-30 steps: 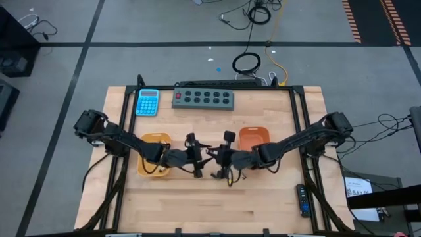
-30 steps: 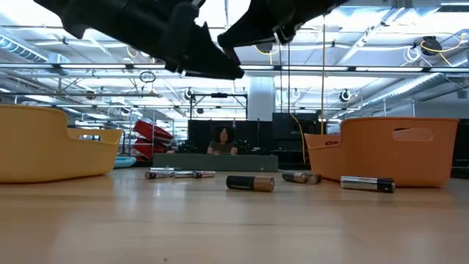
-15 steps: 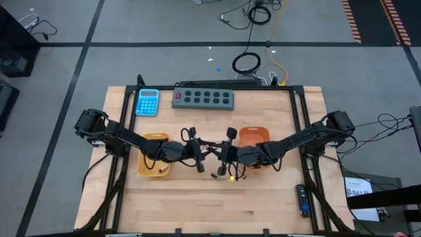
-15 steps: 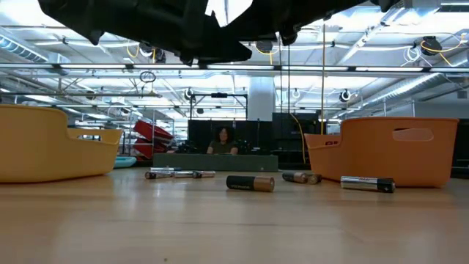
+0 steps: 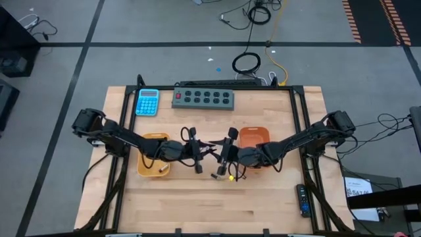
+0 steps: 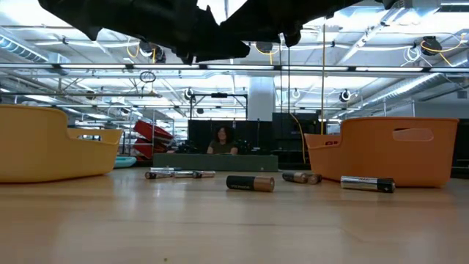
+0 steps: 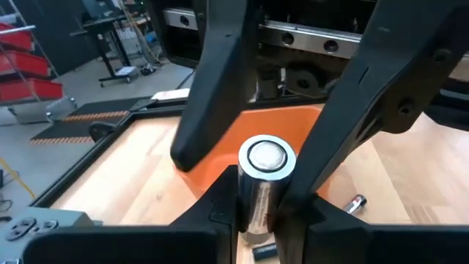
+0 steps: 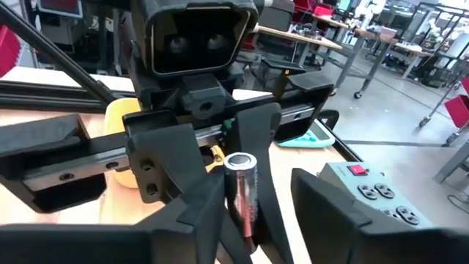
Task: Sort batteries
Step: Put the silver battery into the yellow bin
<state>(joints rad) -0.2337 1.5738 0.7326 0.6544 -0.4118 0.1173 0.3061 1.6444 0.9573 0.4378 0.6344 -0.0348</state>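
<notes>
Midair, left claw [image 7: 267, 187] clamps battery [image 7: 261, 183]; right claw [image 8: 256, 198] parted around it.

Low view: both arms cut off by top edge, grippers in frame. High view: batteries [image 5: 220, 175] between the arms too small to count.

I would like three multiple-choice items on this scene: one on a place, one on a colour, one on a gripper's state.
1. The blue calculator lies: A beside the power strip; B inside a bin; C on the floor.
2. The tray under the left arm is: A green; B yellow; C white.
3. The left gripper is: A wide open; B shut on a battery; C out of view.
Key: 1 A, they lie side by side; 2 B, its wall shows yellow; 3 B, its fingers clamp the cylinder.
</notes>
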